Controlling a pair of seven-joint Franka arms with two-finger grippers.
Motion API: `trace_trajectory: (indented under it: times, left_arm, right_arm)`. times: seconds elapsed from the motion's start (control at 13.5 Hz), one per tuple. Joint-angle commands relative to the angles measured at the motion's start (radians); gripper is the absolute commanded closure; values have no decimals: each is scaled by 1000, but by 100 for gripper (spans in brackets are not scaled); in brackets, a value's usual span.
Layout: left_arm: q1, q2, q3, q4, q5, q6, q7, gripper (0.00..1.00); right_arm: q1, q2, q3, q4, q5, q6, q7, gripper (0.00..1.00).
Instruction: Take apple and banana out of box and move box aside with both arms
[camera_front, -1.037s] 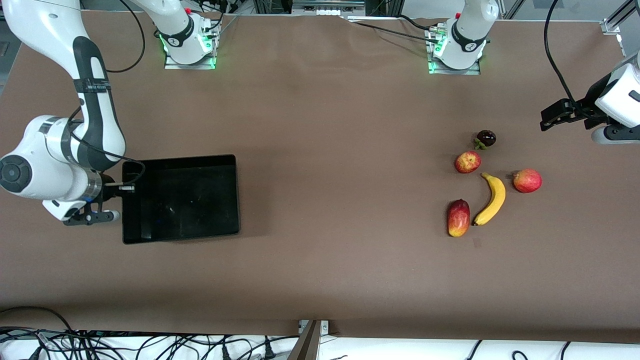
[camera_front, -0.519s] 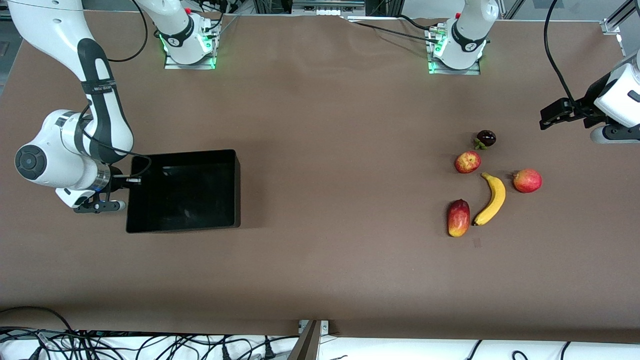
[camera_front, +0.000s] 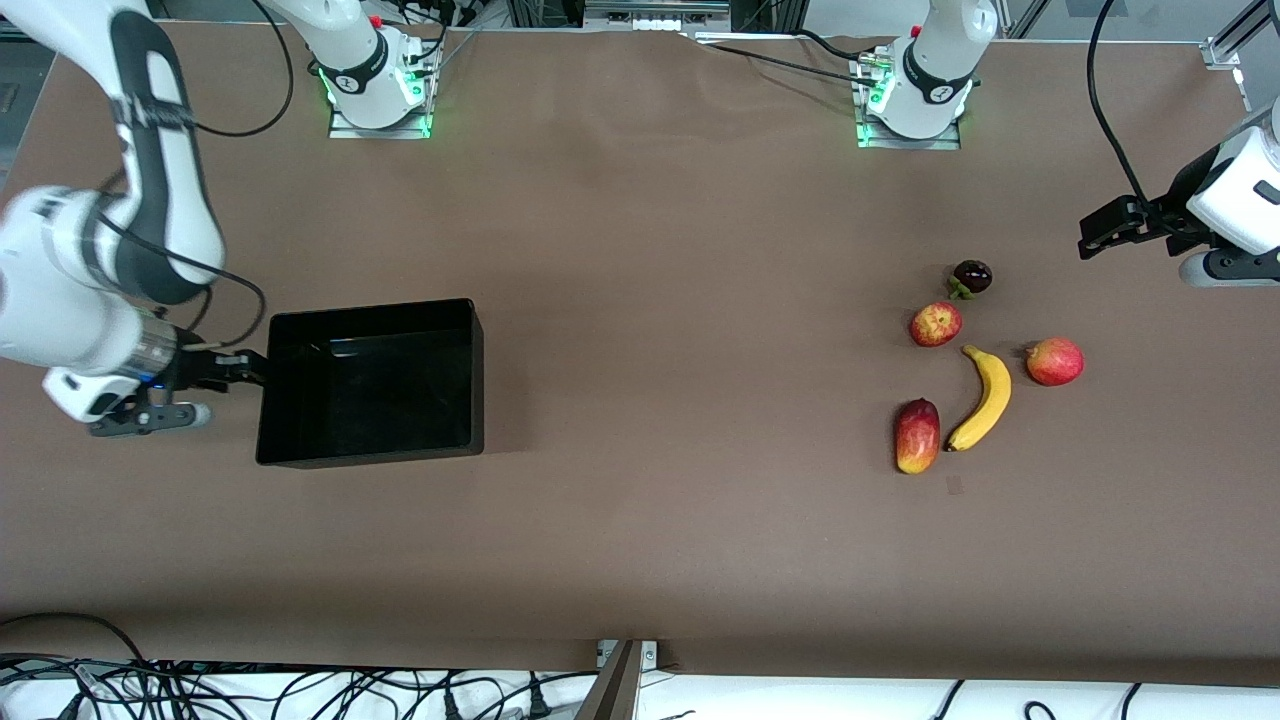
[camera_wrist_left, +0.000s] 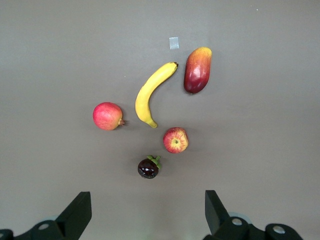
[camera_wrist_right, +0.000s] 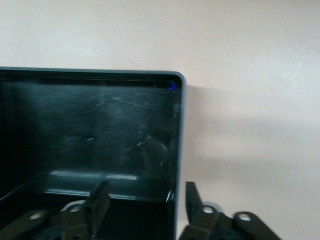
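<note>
The black box (camera_front: 370, 385) stands on the table toward the right arm's end; it also shows in the right wrist view (camera_wrist_right: 100, 125). My right gripper (camera_front: 243, 368) is open and rising above the box's end wall near a corner, neither finger inside. The yellow banana (camera_front: 983, 398) and the small red apple (camera_front: 936, 324) lie on the table toward the left arm's end, and show in the left wrist view as banana (camera_wrist_left: 150, 95) and apple (camera_wrist_left: 175, 140). My left gripper (camera_front: 1095, 230) is open and empty, up over the table beside the fruits (camera_wrist_left: 147, 220).
A red-yellow mango (camera_front: 917, 436) lies beside the banana, nearer the front camera than the apple. A round red fruit with a nub (camera_front: 1055, 361) lies on the banana's other flank. A dark mangosteen (camera_front: 971, 276) lies just farther than the apple. A small tape mark (camera_wrist_left: 173, 43) is near the mango.
The box shifted slightly away from the front camera and toward the table's middle, then settled. The right arm's wrist swung back toward the table's end. The left arm stayed put.
</note>
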Motion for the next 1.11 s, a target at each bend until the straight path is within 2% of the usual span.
trace_trajectory:
  times: [0.0, 0.3, 0.52, 0.59, 0.74, 0.89, 1.04]
  left_arm:
    - [-3, -7, 0, 6, -12, -18, 3, 0]
    - [-3, -5, 0, 8, -10, -22, 3, 0]
    - [-3, -5, 0, 8, -10, -24, 4, 0]
    - [-3, -5, 0, 8, -10, -24, 3, 0]
    - [-3, -5, 0, 9, -10, -24, 3, 0]
    - [-3, -5, 0, 8, -10, -24, 3, 0]
    - [-3, -5, 0, 9, -10, -28, 3, 0]
  right_arm:
    - [14, -46, 0, 66, -13, -130, 64, 0]
    - [49, -224, 6, 53, -94, -298, 175, 0]
    - [10, -345, 72, -23, -138, -330, 195, 0]
    - [-36, -373, 119, -54, -146, -322, 199, 0]
    - [-156, -380, 246, -59, -157, -319, 196, 0]
    - [-161, -370, 267, -37, -197, -323, 186, 0]
    - [-159, -355, 268, -10, -195, -328, 195, 0]
